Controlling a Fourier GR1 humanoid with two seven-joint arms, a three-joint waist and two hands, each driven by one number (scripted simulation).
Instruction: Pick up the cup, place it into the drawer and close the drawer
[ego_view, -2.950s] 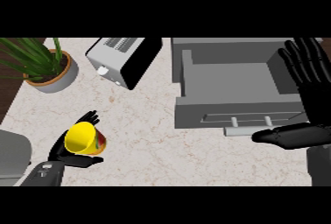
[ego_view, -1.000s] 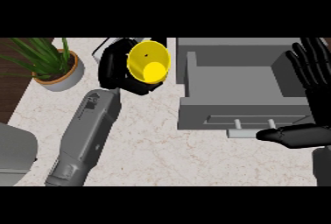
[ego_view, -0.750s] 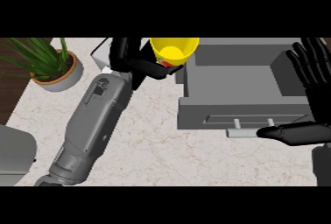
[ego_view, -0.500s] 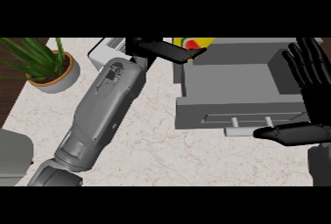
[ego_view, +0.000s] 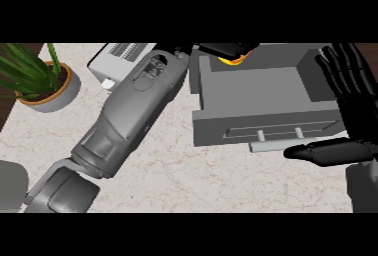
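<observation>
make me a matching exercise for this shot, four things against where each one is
Things: 1 cup; 2 potted plant; 3 toaster; 4 right hand.
Places: A at the counter's left edge; B open, beside the drawer's right side; C in the left hand, over the drawer's far left corner; D partly behind the left forearm.
Pairs: 1-C, 2-A, 3-D, 4-B.

Bright, even light on the counter (ego_view: 184, 175); soft shading inside the drawer (ego_view: 258, 92).
</observation>
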